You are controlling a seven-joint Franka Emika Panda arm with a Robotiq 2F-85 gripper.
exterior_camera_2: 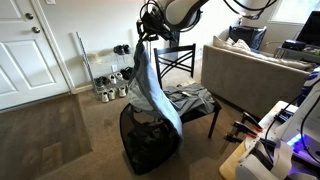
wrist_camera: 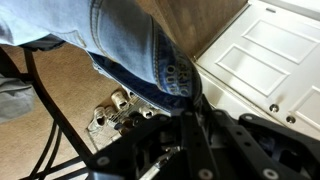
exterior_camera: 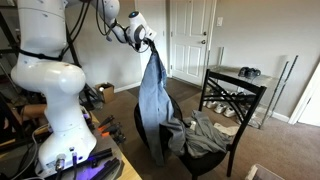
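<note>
Hanging from the gripper, jeans trail down into a black hamper. The gripper is clamped on their waistband. A chair stands beside.

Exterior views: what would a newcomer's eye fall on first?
The blue jeans hanging long from the gripper, high in the middle of both exterior views. Under them stands a black mesh hamper on the carpet; beside it, a black chair has clothes heaped on its seat.
</note>
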